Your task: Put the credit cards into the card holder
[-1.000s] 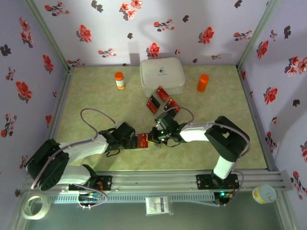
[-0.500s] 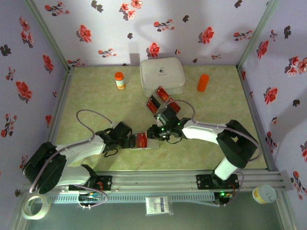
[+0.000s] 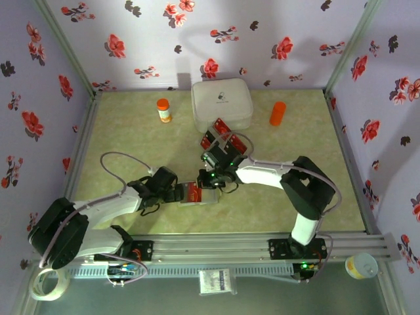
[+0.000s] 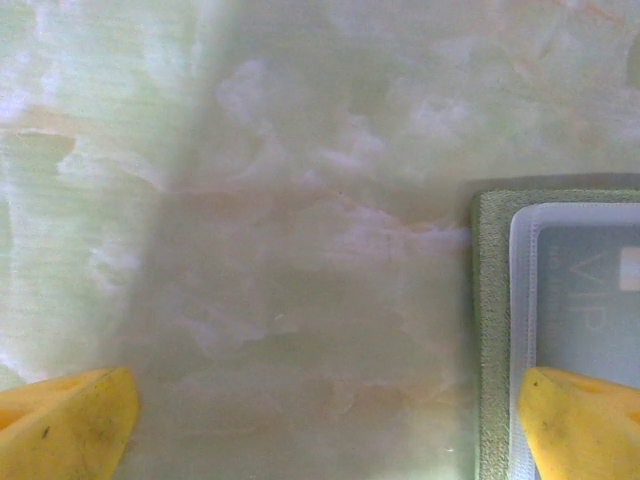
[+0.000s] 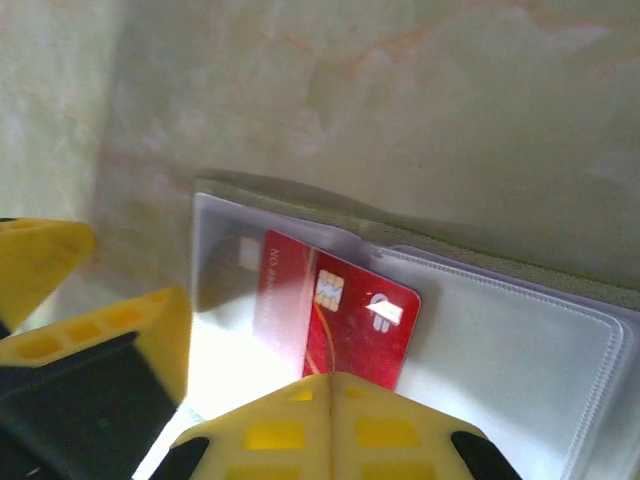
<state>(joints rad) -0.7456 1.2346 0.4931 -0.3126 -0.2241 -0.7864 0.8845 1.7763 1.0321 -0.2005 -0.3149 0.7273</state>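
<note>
The card holder (image 3: 209, 197) lies open on the table, olive edge (image 4: 494, 300) outside, clear pockets (image 5: 500, 340) inside. A red credit card (image 5: 355, 315) sits partly in its left pocket, also red from above (image 3: 193, 191). My right gripper (image 5: 330, 385) is shut, fingertips together against that card's near edge and not clamping it; from above it (image 3: 212, 180) stands at the holder's far side. My left gripper (image 4: 325, 425) is wide open at the holder's left end (image 3: 176, 193), one fingertip (image 4: 580, 420) over the holder's corner. A pale card (image 4: 590, 290) shows inside a pocket.
Three more red and dark cards (image 3: 209, 140) (image 3: 222, 126) (image 3: 236, 146) lie in front of a white rounded case (image 3: 222, 104). An orange-capped bottle (image 3: 163, 110) and an orange cylinder (image 3: 278, 113) stand at the back. Flowered walls enclose the table.
My right gripper has shifted slightly left along the holder's far side while its elbow swung out right and came back. The left arm has barely moved.
</note>
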